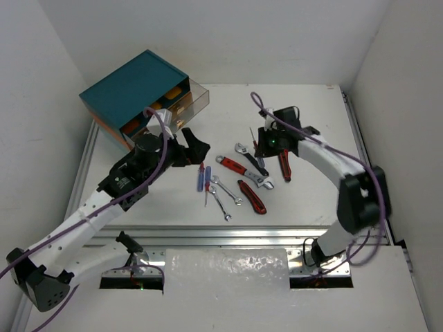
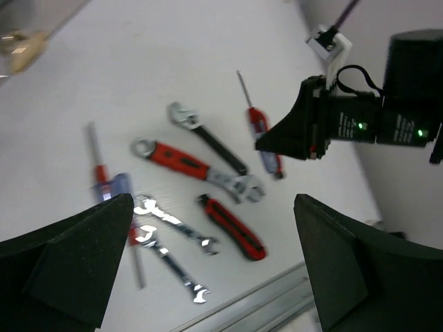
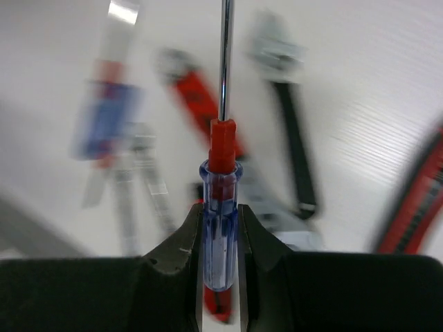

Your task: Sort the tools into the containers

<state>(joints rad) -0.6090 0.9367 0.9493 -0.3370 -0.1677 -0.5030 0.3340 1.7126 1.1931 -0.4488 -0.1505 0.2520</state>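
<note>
Sorting progress: barely begun, by my reading. No hand tool shows inside a drawer, one is in a grip and eight lie loose, so nearly all the work is left.
Surface [image 1: 311,200]: white, carrying everything. The loose pile sits right of the cabinet [image 1: 131,86], toward the arm bases.
Cabinet: teal-topped, with one amber drawer [image 1: 194,97] pulled out on its right face. The contents are too unclear to call.
Left tool [image 1: 194,144]: jaws apart and empty, hanging just off the cabinet's drawer fronts, between the cabinet and the pile.
Right tool [image 3: 220,225]: clamped on the handle of the held screwdriver [image 3: 221,200], which is clear blue with a red collar, shaft pointing away from the wrist. It is well right of the cabinet, on the pile's far side. I cannot tell whether the screwdriver is off the surface.
Red-handled adjustable wrench [image 1: 242,169]: loose, mid-pile, right of the cabinet.
Black-handled adjustable wrench [image 1: 250,159]: loose, just beyond the red one from the cabinet, seeming to cross it at the jaw end.
Near cutter [image 1: 252,197]: loose, red and black, on the side of the pile toward the arm bases.
Far cutter [image 1: 284,166]: loose, and the piece farthest from the cabinet.
Loose screwdrivers [image 1: 204,178]: two side by side, the part of the pile nearest the cabinet and an easy reach for the left tool.
Open-end wrenches [image 1: 225,192]: two silver ones, just past the loose screwdrivers from the cabinet.
</note>
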